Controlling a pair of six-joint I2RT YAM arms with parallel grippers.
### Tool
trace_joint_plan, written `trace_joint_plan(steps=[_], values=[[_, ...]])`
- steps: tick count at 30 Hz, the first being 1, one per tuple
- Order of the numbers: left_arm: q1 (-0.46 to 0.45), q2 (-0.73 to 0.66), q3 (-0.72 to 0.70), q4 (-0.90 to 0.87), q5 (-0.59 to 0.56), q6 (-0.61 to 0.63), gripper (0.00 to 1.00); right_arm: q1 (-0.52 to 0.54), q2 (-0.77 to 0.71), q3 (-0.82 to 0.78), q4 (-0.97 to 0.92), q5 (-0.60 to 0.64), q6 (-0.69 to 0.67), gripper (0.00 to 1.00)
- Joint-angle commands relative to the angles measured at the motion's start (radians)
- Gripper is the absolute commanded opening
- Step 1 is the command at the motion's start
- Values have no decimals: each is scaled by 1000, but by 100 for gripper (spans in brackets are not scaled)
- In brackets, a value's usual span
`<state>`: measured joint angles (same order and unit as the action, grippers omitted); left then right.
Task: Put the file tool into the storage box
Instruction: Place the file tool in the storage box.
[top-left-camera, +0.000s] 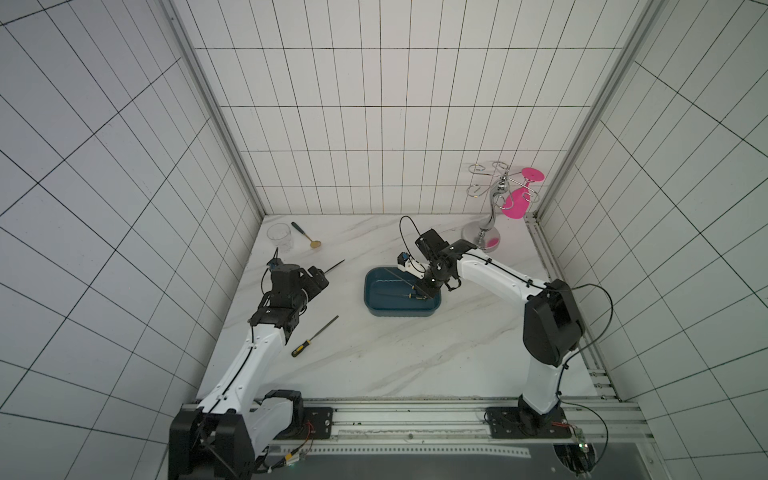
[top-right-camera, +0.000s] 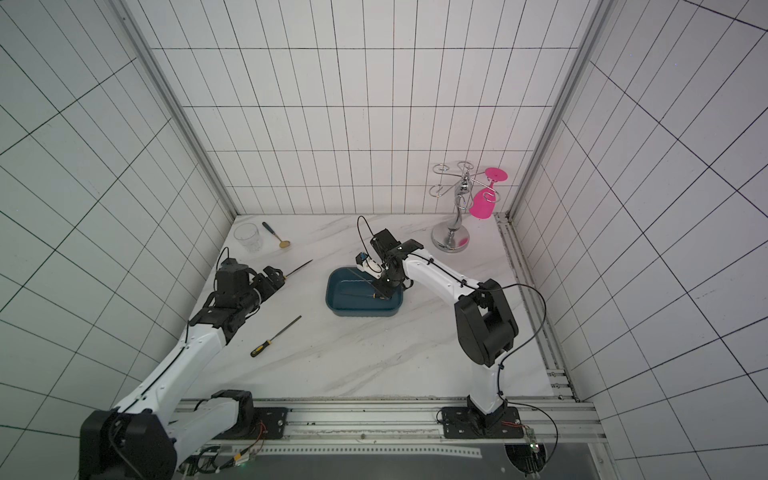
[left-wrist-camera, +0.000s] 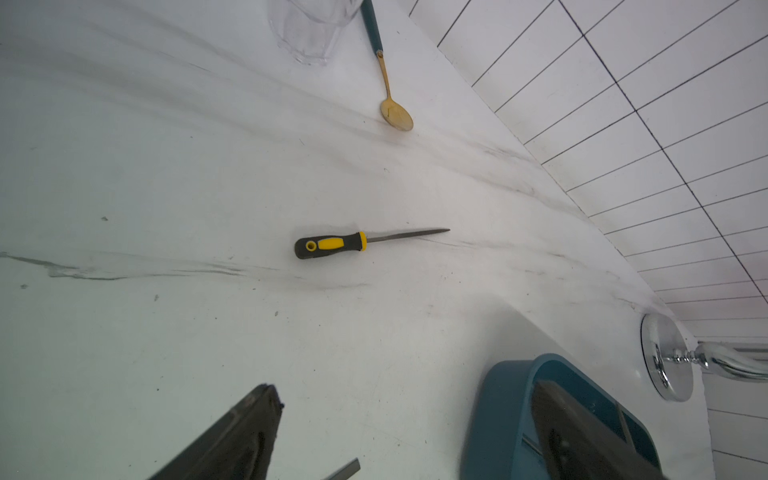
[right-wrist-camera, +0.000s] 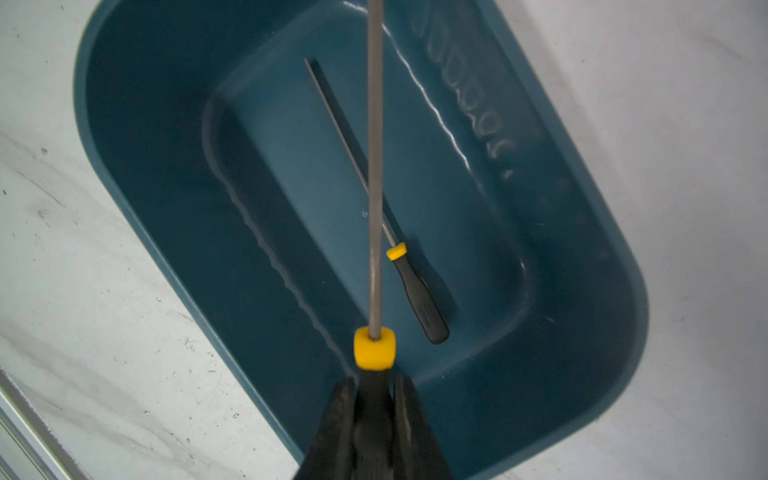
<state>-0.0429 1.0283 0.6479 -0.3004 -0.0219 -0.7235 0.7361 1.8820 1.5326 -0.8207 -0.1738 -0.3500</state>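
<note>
White-tiled walls enclosed the marble table. The right pincer pinched a file by its handle directly above the storage box, shaft slanting across the box's length; the left pincer hung spread, well apart.

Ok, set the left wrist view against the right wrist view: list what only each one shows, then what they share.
Left wrist only: a yellow-handled file lying on the table, a gold spoon, a clear cup, a chrome stand base, and the left fingers, open and empty. Right wrist only: the right fingers shut on the held file by its handle, above a second file lying inside the storage box. Shared: the storage box and the marble table.
</note>
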Motion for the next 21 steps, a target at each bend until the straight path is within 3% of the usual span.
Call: trace_joint_plan(steps=[1, 6, 13, 21], values=[[6, -39, -34, 44, -30, -8, 99, 19, 6, 9, -28, 63, -36, 1], [9, -41, -27, 31, -17, 1, 98, 29, -10, -26, 3, 52, -79, 1], [10, -22, -30, 32, 8, -7, 99, 28, 39, -18, 26, 150, -103, 0], [11, -34, -33, 37, -7, -7, 98, 26, 87, 18, 30, 96, -138, 0]])
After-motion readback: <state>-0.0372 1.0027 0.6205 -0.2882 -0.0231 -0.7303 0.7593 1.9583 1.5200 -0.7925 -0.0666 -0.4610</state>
